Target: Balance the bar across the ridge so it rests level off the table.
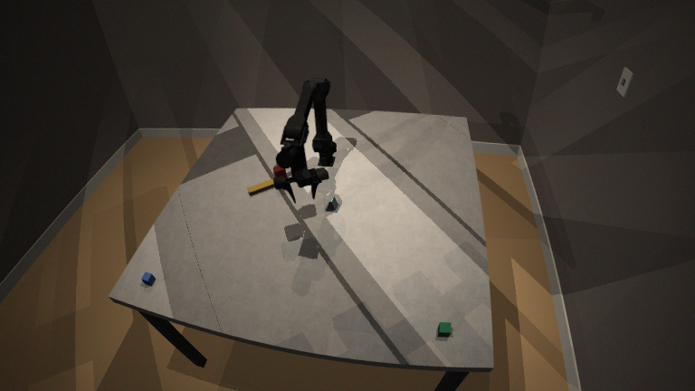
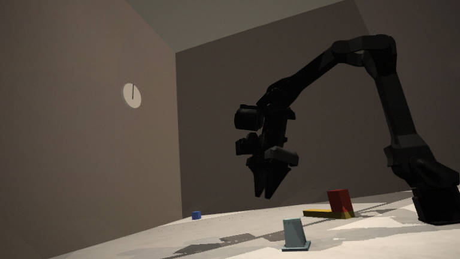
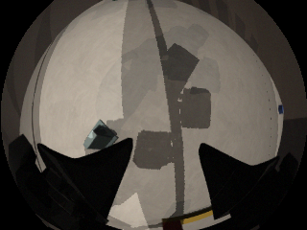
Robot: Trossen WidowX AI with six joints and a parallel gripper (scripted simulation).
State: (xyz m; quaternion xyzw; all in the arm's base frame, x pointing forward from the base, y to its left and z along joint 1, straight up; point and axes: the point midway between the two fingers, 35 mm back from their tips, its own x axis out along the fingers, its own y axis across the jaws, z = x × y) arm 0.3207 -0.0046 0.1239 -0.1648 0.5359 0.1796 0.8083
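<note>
The yellow bar lies flat on the table, with a red block standing on one end. The small teal ridge stands on the table apart from the bar, with nothing on it. My gripper is open and empty, pointing down above the table. In the wrist view the ridge is beyond the left finger and the bar is at the bottom edge, partly hidden by the right finger.
A blue cube lies near the table's front left corner in the top view. A green cube lies near the front right corner. The arm's base stands toward the back of the table.
</note>
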